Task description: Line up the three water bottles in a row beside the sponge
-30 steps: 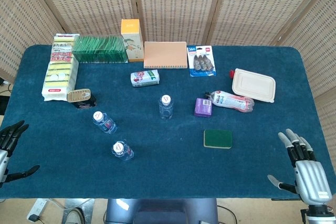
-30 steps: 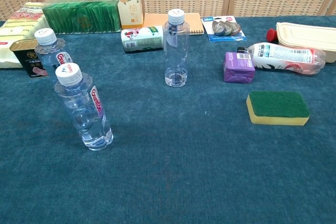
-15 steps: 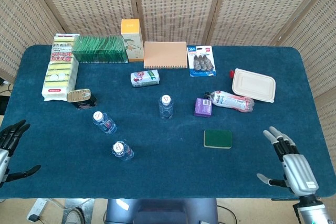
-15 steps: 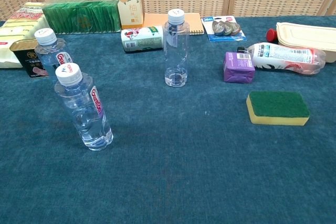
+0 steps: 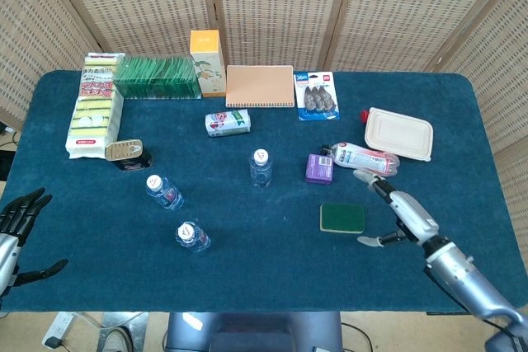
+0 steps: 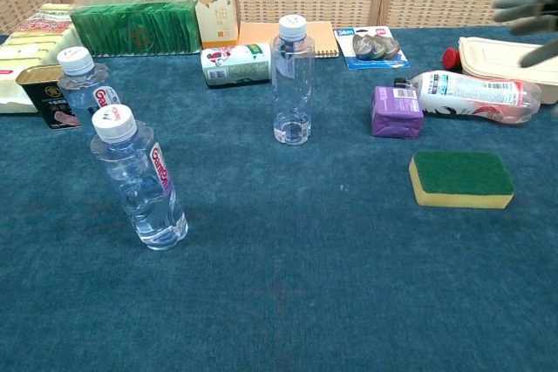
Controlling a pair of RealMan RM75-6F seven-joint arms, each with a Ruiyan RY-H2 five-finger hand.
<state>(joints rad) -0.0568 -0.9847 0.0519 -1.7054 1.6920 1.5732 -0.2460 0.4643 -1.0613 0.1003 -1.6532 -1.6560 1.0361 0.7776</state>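
Right hand [image 5: 402,208] hovers empty, fingers spread, just beside the sponge [image 5: 342,218]; left hand [image 5: 16,222] likewise empty.

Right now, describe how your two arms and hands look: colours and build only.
The right hand has a silvery-grey shell with darker fingers, on a rounded silver-grey forearm with a dark band at the wrist. The left hand is black, with slim dark fingers; a little pale grey shows at the frame edge. No sleeves are visible.

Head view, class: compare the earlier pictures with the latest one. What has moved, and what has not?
The right hand has come in over the table toward the sponge, fingers apart, holding nothing. The three water bottles, the sponge and the left hand have stayed where they were.
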